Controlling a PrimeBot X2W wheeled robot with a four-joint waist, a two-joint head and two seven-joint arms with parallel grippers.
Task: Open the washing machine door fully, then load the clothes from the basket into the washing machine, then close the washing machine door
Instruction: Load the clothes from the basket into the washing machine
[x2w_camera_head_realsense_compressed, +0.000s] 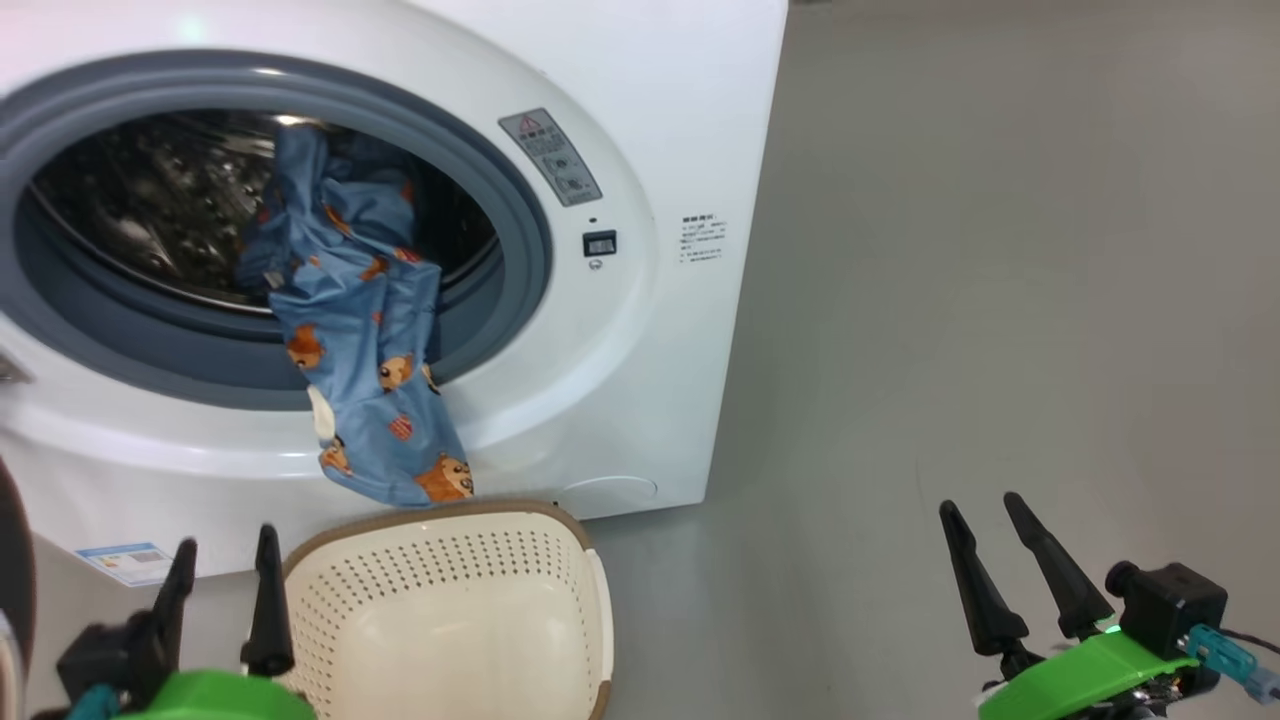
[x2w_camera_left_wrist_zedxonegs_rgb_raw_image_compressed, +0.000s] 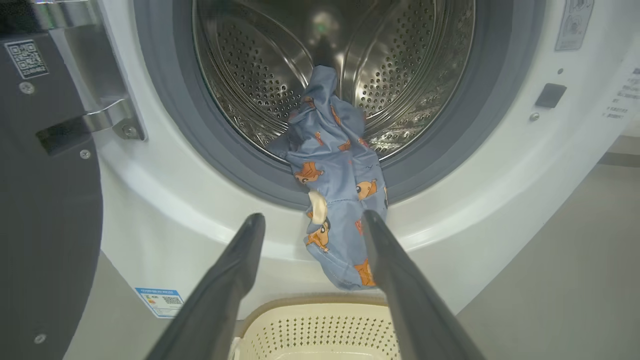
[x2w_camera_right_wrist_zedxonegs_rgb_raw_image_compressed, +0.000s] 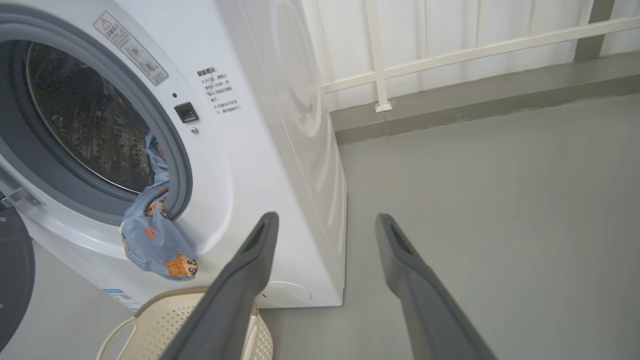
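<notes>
The white washing machine (x2w_camera_head_realsense_compressed: 640, 330) stands with its door (x2w_camera_left_wrist_zedxonegs_rgb_raw_image_compressed: 45, 215) swung open to the left; the door's dark inner side shows in the left wrist view. Light blue clothes (x2w_camera_head_realsense_compressed: 355, 330) with orange figures hang from the steel drum over the grey gasket and down the front panel, the lower end dangling just above the basket (x2w_camera_head_realsense_compressed: 460, 620). The cream basket sits on the floor against the machine, and its visible inside holds nothing. My left gripper (x2w_camera_head_realsense_compressed: 225, 555) is open at the basket's left rim. My right gripper (x2w_camera_head_realsense_compressed: 985, 510) is open over bare floor, right of the machine.
Grey floor (x2w_camera_head_realsense_compressed: 1000, 300) stretches to the right of the machine. A white railing (x2w_camera_right_wrist_zedxonegs_rgb_raw_image_compressed: 450, 50) and a low ledge run along the wall behind it. A blue label (x2w_camera_head_realsense_compressed: 125, 562) is stuck low on the machine's front.
</notes>
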